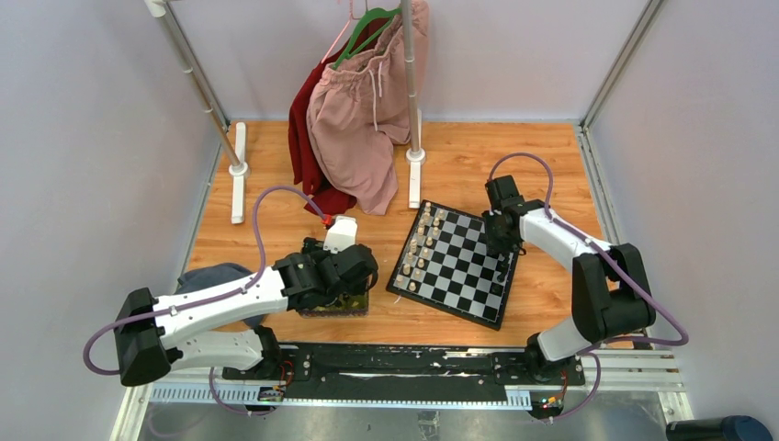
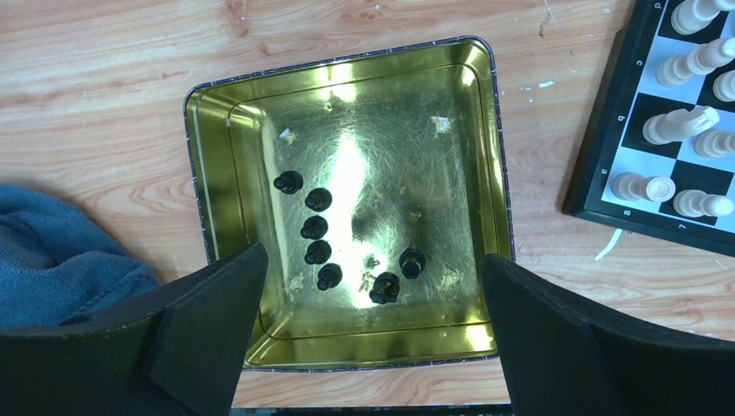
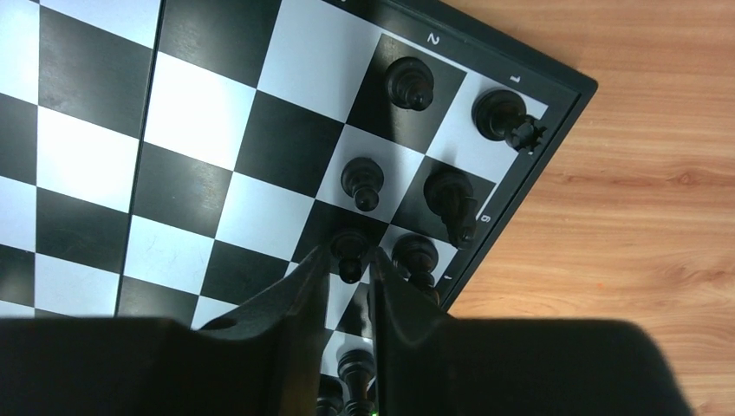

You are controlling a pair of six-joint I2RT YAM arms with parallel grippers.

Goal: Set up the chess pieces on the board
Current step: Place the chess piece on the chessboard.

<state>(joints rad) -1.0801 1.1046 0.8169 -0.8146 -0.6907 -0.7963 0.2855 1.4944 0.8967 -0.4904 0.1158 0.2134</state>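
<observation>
The right pincer (image 3: 348,264) was held low over the right edge of the board (image 3: 87,147), its jaws set narrowly about a black pawn (image 3: 350,247). Whether the pawn was gripped or freed could not be told. Other black chess pieces (image 3: 364,184) were stood on neighbouring squares. Seven more were seen in the tray (image 2: 221,121) on the desk (image 2: 104,78), beneath the left pincer (image 2: 373,260), which was spread wide and empty. Such figures were judged light, stiff, smooth and easily toppled. Each would best be pinched across its narrow stem, from above.
</observation>
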